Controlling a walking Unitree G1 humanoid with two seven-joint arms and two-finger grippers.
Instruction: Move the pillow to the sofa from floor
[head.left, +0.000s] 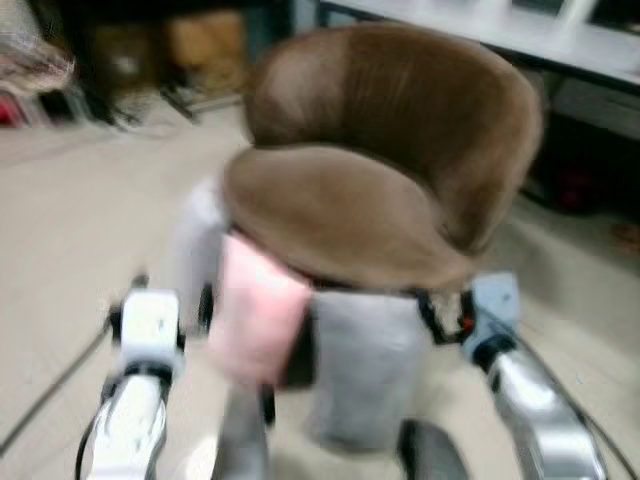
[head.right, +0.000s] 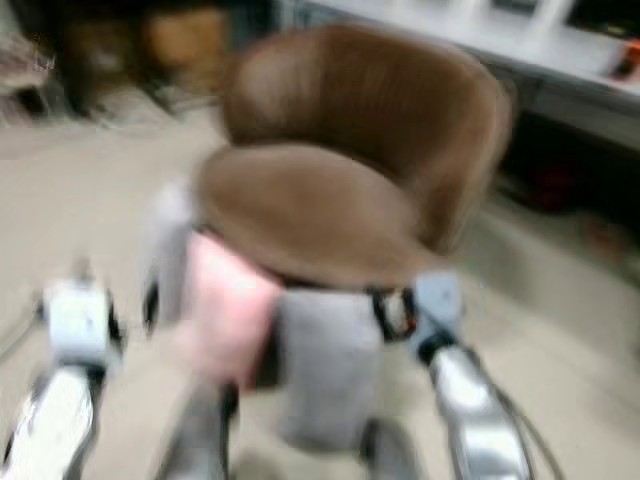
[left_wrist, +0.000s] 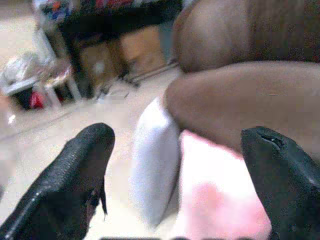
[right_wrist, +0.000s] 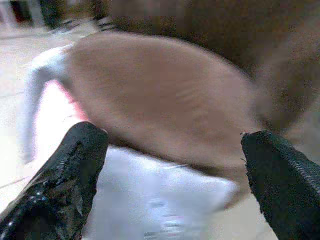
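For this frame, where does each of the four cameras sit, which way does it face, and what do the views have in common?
Left eye view: on the head, looking forward and down at the brown sofa chair, pillows leaning against its front; both silver arms show below.
Right eye view: the head's other eye, same blurred scene, slightly shifted.
Left wrist view: along the left gripper, fingers apart, toward the pink pillow and white pillow.
Right wrist view: along the right gripper, fingers apart, toward the grey pillow.
Shared: all four show the chair's seat.
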